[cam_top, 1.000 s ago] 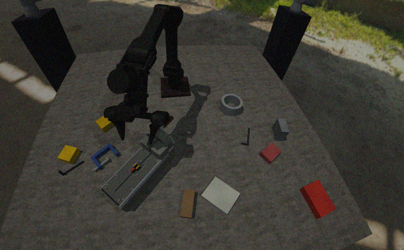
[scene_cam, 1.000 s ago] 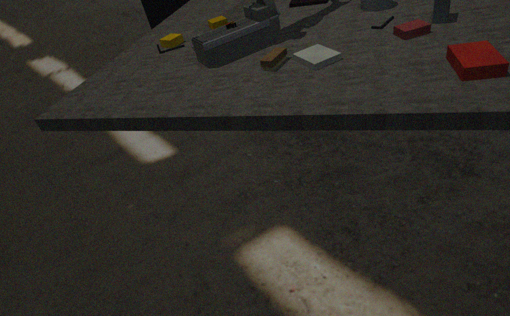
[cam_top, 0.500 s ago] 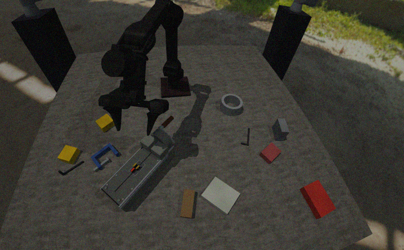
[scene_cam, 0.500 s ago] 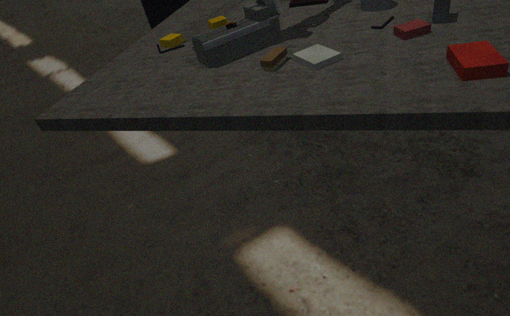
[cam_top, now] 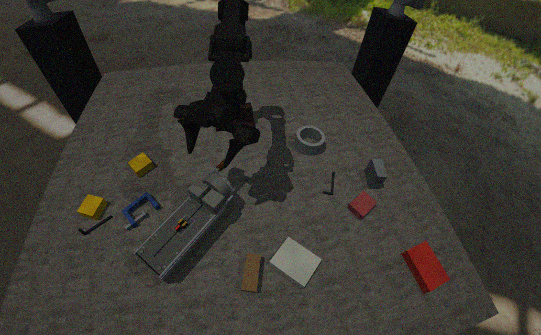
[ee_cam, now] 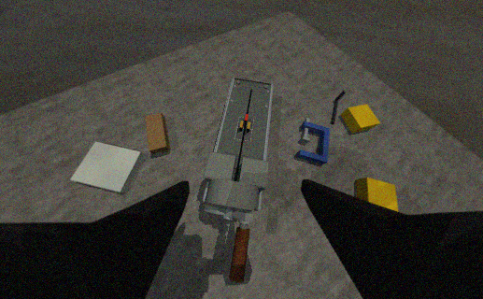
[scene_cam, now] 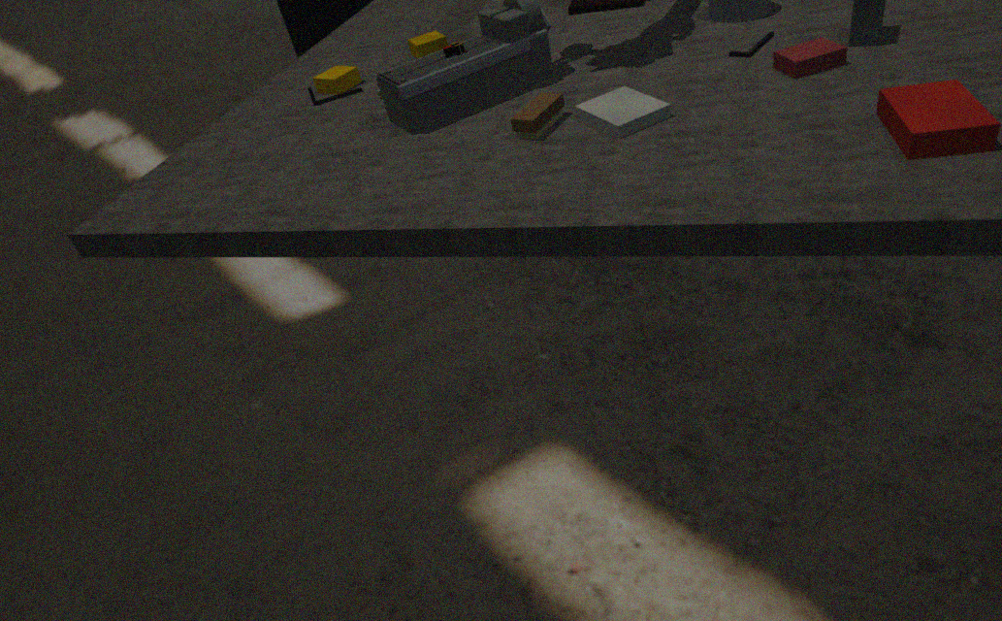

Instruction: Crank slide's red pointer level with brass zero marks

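"Where's the crank's reddish-brown handle (cam_top: 220, 165) (ee_cam: 240, 254)?"

"At the housing end of the grey metal slide machine (cam_top: 168, 245) (scene_cam: 466, 88) (ee_cam: 251, 100), its long axis roughly along the slot."

"And from the black gripper (cam_top: 208, 159) (ee_cam: 246, 185)?"

"Low in the wrist view, between the fingers' lines. The single arm reaches over, fingers slanting down, spread wide, holding nothing."

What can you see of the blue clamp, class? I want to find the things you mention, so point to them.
The blue C-shaped clamp (cam_top: 135, 205) (ee_cam: 323, 142) lies flat on the table, its body square-cornered and seemingly painted metal. A pale grey screw with a wider end piece crosses near one end of the opening. It sits beside the crank machine; nothing but the table appears to touch it.
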